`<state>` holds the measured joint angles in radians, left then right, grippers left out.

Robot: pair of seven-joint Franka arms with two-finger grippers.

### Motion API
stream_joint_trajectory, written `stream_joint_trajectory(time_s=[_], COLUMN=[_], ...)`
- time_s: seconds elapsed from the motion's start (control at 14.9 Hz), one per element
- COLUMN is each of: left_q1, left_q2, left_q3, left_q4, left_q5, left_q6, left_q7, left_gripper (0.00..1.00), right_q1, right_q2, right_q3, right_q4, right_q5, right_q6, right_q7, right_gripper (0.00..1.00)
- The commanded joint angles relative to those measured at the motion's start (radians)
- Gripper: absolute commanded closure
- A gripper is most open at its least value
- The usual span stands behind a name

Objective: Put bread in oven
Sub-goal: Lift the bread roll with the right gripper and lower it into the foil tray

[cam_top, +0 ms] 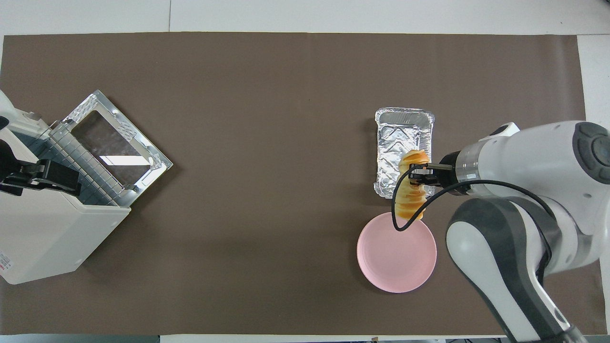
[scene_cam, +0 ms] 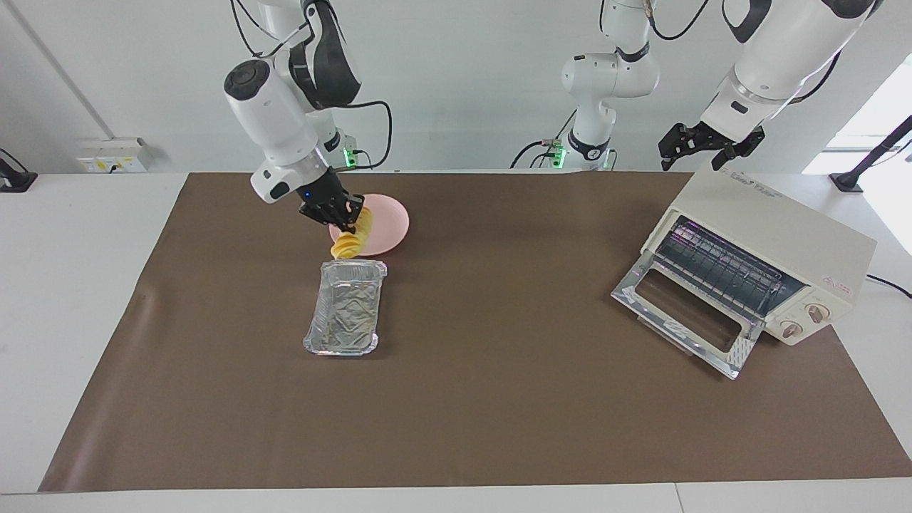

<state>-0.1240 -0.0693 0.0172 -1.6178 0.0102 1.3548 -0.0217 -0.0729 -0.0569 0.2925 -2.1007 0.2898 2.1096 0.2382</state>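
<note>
One bread (scene_cam: 349, 239) loaf, golden and ridged. One oven (scene_cam: 766, 260), cream-white, with two round knobs (scene_cam: 805, 320) on its front. One pink plate (scene_cam: 381, 224). One crinkled foil tray (scene_cam: 343, 308). One brown mat (scene_cam: 499, 399) spread over the one worktop (scene_cam: 71, 285). Two pincers: the right pincer (scene_cam: 340, 212) and the left pincer (scene_cam: 702, 142). Two white robot arms stand along the worktop's edge.

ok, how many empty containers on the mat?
2. The foil tray lies toward the right arm's end. The pink plate sits beside it, nearer the robots. The bread hangs in the right pincer, over both.
</note>
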Motion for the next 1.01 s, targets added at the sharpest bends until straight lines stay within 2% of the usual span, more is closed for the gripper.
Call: stream_joint_trajectory(time_s=[0.0,0.4,0.94], left_q1=[0.011,0.011,0.011], left_q2=[-0.030,-0.030,-0.030], left_q3=[-0.006,-0.006,-0.006], left_q4=[-0.036,-0.036,-0.036], left_q5=[0.007,0.008,0.007], left_q6=[0.021,0.021,0.021], left_q7=[0.006,0.006,0.006], left_gripper=[0.00,0.00,0.00], right_q1=[-0.010,-0.014,-0.008], right_q2=[0.181,0.282,0.333], right_q3=[0.010,0.008,0.010], right_q4=[0.142,0.191,0.099], right_q5=[-0.046,-0.100,-0.103], right_q6=[0.042,0.124,0.204], right_q7=[-0.011,-0.020,-0.037], right_gripper=[1.00,1.00,1.00])
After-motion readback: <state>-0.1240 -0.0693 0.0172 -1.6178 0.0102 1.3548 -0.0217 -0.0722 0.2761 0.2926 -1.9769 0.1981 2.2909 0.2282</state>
